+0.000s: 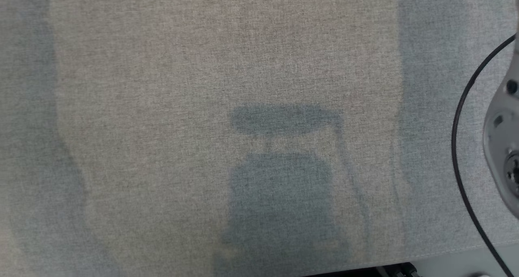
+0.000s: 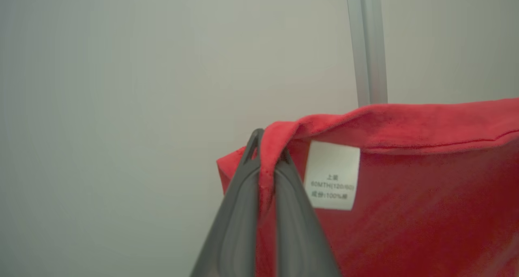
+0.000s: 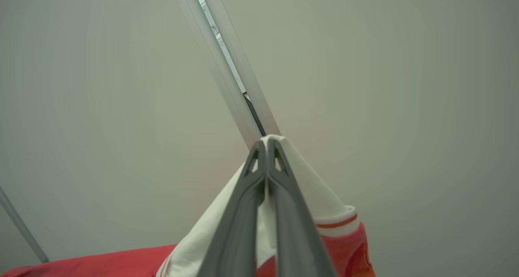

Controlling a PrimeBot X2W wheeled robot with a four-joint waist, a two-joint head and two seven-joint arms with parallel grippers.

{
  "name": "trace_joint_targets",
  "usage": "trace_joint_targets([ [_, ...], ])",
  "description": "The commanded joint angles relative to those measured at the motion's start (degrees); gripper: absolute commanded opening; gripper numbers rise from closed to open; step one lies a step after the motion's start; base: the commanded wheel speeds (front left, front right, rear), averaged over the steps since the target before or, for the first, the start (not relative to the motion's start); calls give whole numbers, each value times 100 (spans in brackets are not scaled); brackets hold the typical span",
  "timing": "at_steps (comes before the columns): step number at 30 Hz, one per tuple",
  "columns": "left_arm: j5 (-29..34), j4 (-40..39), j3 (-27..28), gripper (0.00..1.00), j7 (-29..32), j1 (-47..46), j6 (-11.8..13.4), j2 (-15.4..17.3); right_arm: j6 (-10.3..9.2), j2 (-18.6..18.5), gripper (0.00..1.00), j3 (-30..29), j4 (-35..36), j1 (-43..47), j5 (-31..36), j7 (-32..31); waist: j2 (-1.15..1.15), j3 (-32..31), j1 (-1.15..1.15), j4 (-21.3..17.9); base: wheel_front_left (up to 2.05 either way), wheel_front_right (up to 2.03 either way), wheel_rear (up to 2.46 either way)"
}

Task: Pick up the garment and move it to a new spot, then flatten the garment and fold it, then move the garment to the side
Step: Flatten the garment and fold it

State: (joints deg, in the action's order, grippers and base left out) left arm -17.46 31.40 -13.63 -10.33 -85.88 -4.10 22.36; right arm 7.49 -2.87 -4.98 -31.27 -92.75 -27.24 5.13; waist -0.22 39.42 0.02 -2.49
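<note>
The garment [image 2: 425, 196] is red with a white care label [image 2: 332, 175] and hangs in the air before a pale wall. In the left wrist view my left gripper [image 2: 267, 141] is shut on its folded red top edge, which drapes over the fingertips. The right wrist view has my right gripper [image 3: 267, 145] shut on a white part of the garment [image 3: 316, 192], a sleeve-like piece with an orange stripe. More of its red cloth [image 3: 101, 263] runs off to the lower left.
The head view looks down on a grey fabric-covered table [image 1: 162, 106] crossed by shadows, its front edge [image 1: 446, 250] at the lower right. A pale arm segment [image 1: 502, 139] with a black cable [image 1: 458, 127] stands at the right edge. An aluminium bar [image 2: 367, 46] [image 3: 227, 62] rises behind the garment.
</note>
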Motion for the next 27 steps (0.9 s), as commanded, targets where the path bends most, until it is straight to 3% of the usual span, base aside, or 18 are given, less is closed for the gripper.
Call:
trace_joint_targets([
  [1,58,239,-73,0,-181,180,-88,72,-1,-7,0,265,-75,338,-179,124,22,345,-2,-207,0,0,0],
  [7,-64,633,-249,0,-454,1395,-257,273,-1,-235,0,1169,199,1894,-954,384,22,84,-2,-251,0,0,0],
  [14,-175,-136,-380,0,-489,3643,-269,380,-1,-953,0,1614,1157,4457,-1750,643,22,-802,-2,-90,0,0,0],
  [20,-339,-1268,-482,0,-330,5708,59,388,-4,-1323,0,1524,1972,6486,-2003,604,22,-1688,-2,-32,0,0,0],
  [27,-598,-3004,-610,0,363,8130,824,367,-3,-1241,0,1035,2769,8549,-2501,236,22,-2338,-2,-115,0,0,0],
])
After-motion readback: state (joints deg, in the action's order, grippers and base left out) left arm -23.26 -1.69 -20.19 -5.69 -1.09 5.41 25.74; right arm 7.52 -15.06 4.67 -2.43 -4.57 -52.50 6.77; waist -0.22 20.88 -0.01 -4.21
